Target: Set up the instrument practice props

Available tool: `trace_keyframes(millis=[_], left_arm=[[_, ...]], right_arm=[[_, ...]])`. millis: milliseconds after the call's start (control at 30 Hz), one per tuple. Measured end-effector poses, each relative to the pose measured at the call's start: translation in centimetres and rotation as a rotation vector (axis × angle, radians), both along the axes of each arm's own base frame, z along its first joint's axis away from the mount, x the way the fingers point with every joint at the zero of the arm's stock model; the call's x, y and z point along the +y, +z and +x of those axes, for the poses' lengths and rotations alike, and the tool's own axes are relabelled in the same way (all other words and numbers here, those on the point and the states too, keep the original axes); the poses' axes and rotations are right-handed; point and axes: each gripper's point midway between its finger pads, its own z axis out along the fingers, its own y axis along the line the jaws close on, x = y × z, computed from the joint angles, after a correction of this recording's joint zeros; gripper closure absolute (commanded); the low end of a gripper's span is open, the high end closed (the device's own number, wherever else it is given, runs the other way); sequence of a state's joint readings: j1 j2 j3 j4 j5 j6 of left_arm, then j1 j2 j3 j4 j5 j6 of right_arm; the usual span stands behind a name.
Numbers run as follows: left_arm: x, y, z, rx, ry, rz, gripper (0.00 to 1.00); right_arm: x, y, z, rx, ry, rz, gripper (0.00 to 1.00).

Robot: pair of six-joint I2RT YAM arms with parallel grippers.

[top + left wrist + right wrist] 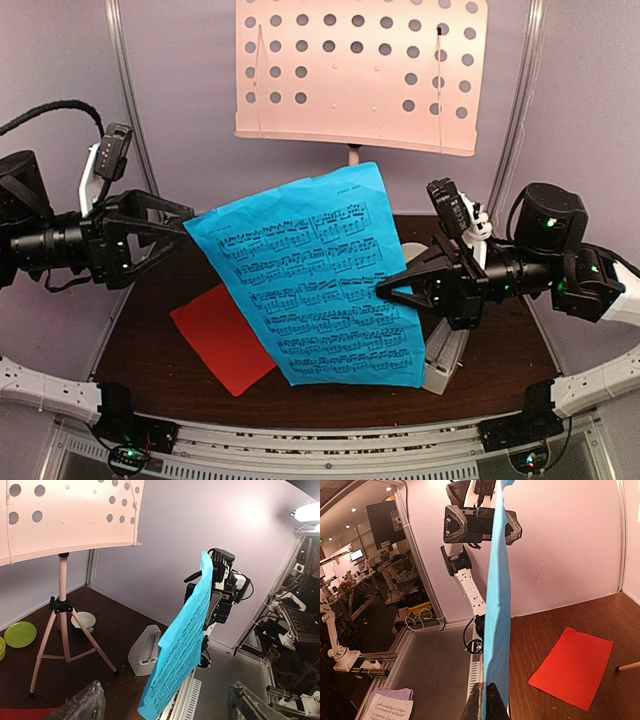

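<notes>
Currently the blue sheet (315, 280), thin printed paper with a slight curve, hangs in the air above the worktop's middle. The right gripper (383, 290) pinches the sheet's right edge, its arm stretched level. The left gripper (186, 226) is spread wide around the upper left corner, its arm also level. The red sheet (220, 335) lies flat toward the near left corner.

Dark table (500, 350) with red sheet (222, 340), metronome (145, 650), stand (63, 580)

The left arm (50, 245) and right arm (560, 262) are built of black rounded segments with white fittings. The left hand (188, 222) and right hand (384, 290) are framed as black triangles.
</notes>
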State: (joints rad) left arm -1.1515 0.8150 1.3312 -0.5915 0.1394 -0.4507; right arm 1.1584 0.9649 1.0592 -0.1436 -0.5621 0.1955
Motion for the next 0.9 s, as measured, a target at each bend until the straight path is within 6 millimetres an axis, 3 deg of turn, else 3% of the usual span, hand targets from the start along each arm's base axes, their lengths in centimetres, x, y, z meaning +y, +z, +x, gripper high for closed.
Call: trace_keyframes(millis=[500,667,900], left_arm=[[-0.1,0.0,0.1,-0.001,0.001,0.001,0.14],[-0.1,0.1,0.3,-0.007,0.010,-0.005,0.18],[-1.1,1.3,3.5,-0.075,0.148,0.071,0.21]], right_arm=[[0.0,0.2,-0.1,0.012,0.009,0.006,1.00],[0.0,0.3,-0.1,0.011,0.012,0.008,1.00],[-0.8,3.7,1.9,-0.012,-0.088,0.075,1.00]])
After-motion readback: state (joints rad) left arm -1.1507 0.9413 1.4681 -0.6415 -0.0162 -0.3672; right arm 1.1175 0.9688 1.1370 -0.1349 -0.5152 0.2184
